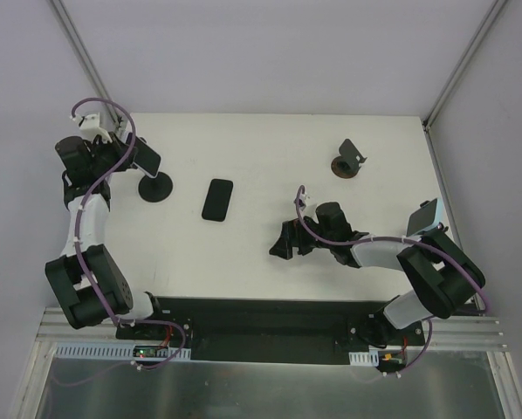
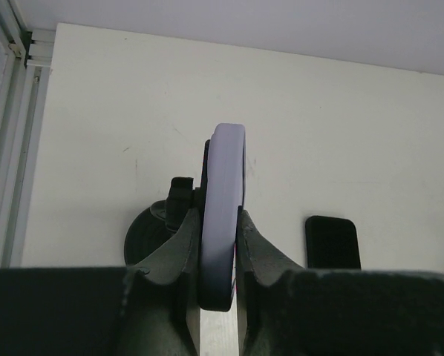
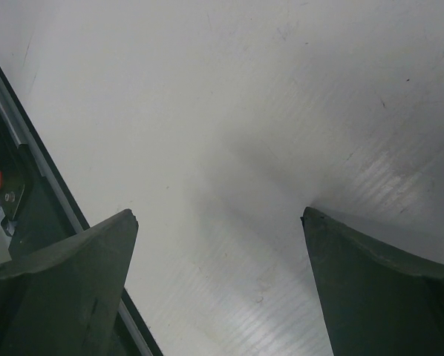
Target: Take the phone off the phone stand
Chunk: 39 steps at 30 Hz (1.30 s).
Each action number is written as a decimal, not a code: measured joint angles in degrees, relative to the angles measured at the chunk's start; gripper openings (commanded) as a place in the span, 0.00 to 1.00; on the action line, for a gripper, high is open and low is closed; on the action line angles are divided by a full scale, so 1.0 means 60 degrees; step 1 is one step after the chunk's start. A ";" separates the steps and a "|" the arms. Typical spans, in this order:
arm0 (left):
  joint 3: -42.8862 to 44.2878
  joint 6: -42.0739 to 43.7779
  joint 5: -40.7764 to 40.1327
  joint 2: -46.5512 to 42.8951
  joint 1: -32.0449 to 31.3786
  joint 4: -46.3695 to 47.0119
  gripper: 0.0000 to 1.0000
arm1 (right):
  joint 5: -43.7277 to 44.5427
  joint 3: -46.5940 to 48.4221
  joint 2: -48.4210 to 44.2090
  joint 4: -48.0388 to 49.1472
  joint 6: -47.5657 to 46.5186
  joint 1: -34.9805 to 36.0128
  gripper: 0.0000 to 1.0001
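Phone [image 2: 226,163] clamped in left end effector [image 2: 216,215], white table [image 1: 270,148], grey walls [image 1: 270,52]

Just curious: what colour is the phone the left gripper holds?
The phone is pale lavender; left wrist view.

Bright, even light; a soft shadow on the table [image 3: 207,74] beneath the slightly blurred right claw [image 3: 220,213].

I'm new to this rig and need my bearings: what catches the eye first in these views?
The left gripper is shut on a pale lavender phone, held edge-on at the black round-based phone stand near the left side of the white table. A black phone lies flat just inward of it. The right gripper hangs open over bare table near the middle, with a second stand beyond it.
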 measured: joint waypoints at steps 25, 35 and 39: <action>-0.0674 0.0481 -0.2769 -0.2674 -0.2076 -0.2382 0.00 | -0.0098 -0.0004 -0.0525 -0.0102 -0.0004 0.0004 0.96; -0.0404 -0.0004 -0.2524 -0.4171 -0.3646 -0.3719 0.00 | 0.0073 -0.0015 -0.1577 -0.0630 -0.0044 0.0011 0.96; -0.0353 -0.0441 -0.2007 -0.4925 -0.4437 -0.4062 0.00 | 0.0379 -0.0127 -0.2503 -0.1093 -0.0138 0.0011 0.96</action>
